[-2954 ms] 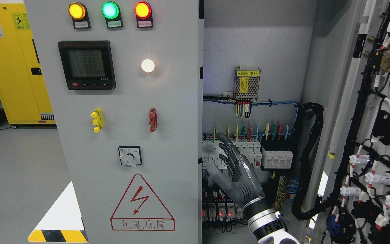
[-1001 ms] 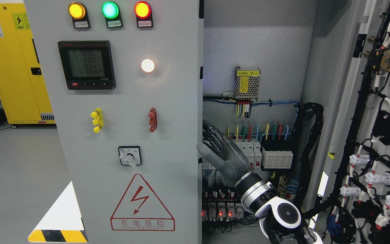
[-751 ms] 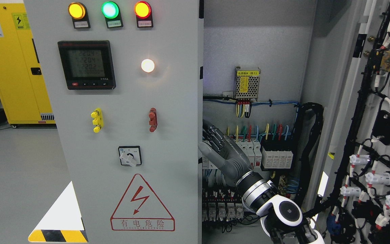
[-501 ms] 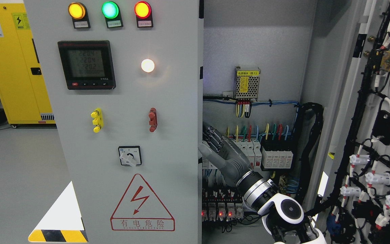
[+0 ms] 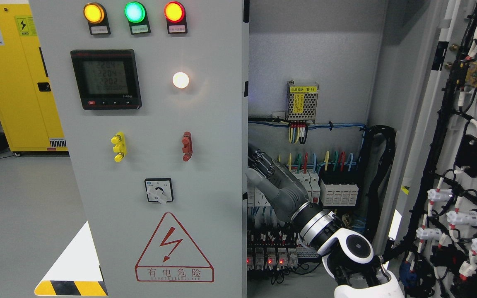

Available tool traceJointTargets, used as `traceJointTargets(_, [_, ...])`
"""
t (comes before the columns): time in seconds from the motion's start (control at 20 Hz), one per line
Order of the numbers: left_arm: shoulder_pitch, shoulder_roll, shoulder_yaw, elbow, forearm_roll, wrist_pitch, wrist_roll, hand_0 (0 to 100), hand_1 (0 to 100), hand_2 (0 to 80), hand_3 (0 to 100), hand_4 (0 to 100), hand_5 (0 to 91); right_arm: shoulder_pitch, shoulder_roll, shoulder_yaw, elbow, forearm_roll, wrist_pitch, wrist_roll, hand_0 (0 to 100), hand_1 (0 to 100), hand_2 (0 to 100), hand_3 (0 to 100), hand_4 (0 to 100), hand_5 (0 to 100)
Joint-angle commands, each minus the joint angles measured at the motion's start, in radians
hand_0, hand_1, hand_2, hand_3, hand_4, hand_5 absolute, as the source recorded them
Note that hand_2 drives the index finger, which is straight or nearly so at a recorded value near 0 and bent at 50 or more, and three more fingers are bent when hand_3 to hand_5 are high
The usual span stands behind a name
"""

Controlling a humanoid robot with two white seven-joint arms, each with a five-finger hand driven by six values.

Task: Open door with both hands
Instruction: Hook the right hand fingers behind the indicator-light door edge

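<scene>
Right hand (image 5: 278,182) reaches in from lower right, inside the cabinet, just right of the grey door (image 5: 160,145) edge. Fingers (image 5: 263,162) hook toward that edge; can't tell if they actually grip it. Thumb (image 5: 257,178) sticks out left, close to the edge. Door fills left-centre of view, w/ meter (image 5: 106,79) and 3 lamps (image 5: 135,12) on it. Breakers (image 5: 338,192) sit right of the hand.

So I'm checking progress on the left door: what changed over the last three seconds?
The right hand moved left and up from in front of the breakers to the free edge of the left door, its fingers now by that edge; contact isn't clear. The forearm swung further into view. Both doors stayed put.
</scene>
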Motion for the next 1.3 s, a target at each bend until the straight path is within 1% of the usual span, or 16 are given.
traceJointTargets(0.0, [0.028, 0.008, 0.0, -0.005, 0.0, 0.0, 0.0, 12, 56, 0.0, 0, 0, 0.0, -0.008, 0.001, -0.013, 0.034, -0.008, 0.003, 0.015, 0, 50, 4, 0, 0, 0])
traceJointTargets(0.5, [0.028, 0.009, 0.0, -0.005, -0.001, 0.0, 0.0, 12, 56, 0.0, 0, 0, 0.0, -0.008, 0.003, -0.011, 0.028, -0.022, 0.021, 0.016, 0, 50, 4, 0, 0, 0])
traceJointTargets(0.55, [0.028, 0.009, 0.0, -0.005, 0.0, 0.0, 0.0, 12, 56, 0.0, 0, 0, 0.0, -0.008, 0.003, -0.011, 0.028, -0.022, 0.021, 0.019, 0, 50, 4, 0, 0, 0])
traceJointTargets(0.7, [0.028, 0.009, 0.0, -0.003, -0.001, 0.0, 0.0, 12, 56, 0.0, 0, 0, 0.0, -0.01, 0.003, -0.013, 0.03, -0.022, 0.02, 0.057, 0, 50, 4, 0, 0, 0])
traceJointTargets(0.9, [0.028, 0.009, 0.0, -0.003, 0.0, 0.0, 0.0, 12, 56, 0.0, 0, 0, 0.0, -0.008, 0.003, -0.013, 0.028, -0.023, 0.021, 0.064, 0, 50, 4, 0, 0, 0])
traceJointTargets(1.0, [0.028, 0.009, 0.0, -0.003, 0.0, 0.0, 0.0, 12, 56, 0.0, 0, 0, 0.0, -0.01, 0.003, -0.013, 0.031, -0.023, 0.019, 0.081, 0, 50, 4, 0, 0, 0])
traceJointTargets(1.1, [0.028, 0.009, 0.0, -0.003, -0.001, 0.0, 0.0, 12, 56, 0.0, 0, 0, 0.0, -0.01, 0.003, -0.014, 0.03, -0.026, 0.02, 0.088, 0, 50, 4, 0, 0, 0])
traceJointTargets(1.25, [0.028, 0.008, 0.0, -0.005, -0.001, 0.0, 0.002, 12, 56, 0.0, 0, 0, 0.0, -0.011, 0.003, -0.013, 0.027, -0.095, 0.021, 0.088, 0, 50, 4, 0, 0, 0])
